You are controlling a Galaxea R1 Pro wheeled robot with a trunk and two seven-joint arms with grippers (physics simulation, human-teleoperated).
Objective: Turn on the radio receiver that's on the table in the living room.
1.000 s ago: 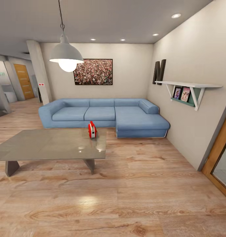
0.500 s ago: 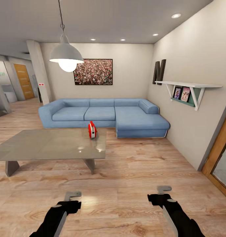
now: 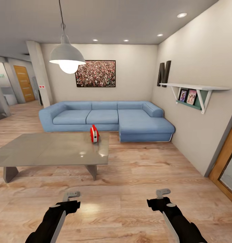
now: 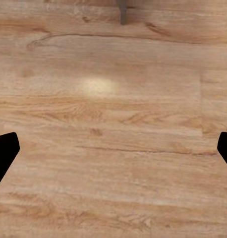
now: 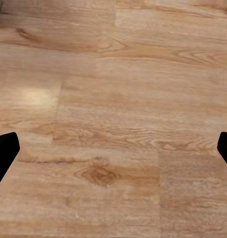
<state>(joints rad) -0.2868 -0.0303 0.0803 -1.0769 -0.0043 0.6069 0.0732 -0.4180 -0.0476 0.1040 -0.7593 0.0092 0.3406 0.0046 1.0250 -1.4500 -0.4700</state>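
The radio (image 3: 94,133) stands upright on the table (image 3: 45,150), near its far right corner on the sofa (image 3: 106,118) side, untouched and well apart from both arms. Against the pictures of a second ago, two things have changed. First, both arms have come into the head view: absent a second ago, they entered low in the frame half a second ago and now reach slightly further forward over the floor (image 3: 129,202). Second, the whole picture has shifted a little, the table and lamp (image 3: 67,57) sitting marginally differently in frame, which points to the camera or base moving, not the furniture. The left gripper (image 3: 71,195) and right gripper (image 3: 162,193) hover over bare planks short of the table's near edge. In each wrist view the two dark fingertips (image 4: 4,151) (image 5: 4,151) sit at opposite margins with floor between them, so both grippers are spread wide and hold nothing. Judgement: this is the approach stage; the arms are readied but the radio remains out of reach. The robot likely needs to close in toward the table's right end, the left arm being the nearer to it. The switch's position cannot be made out at this range.
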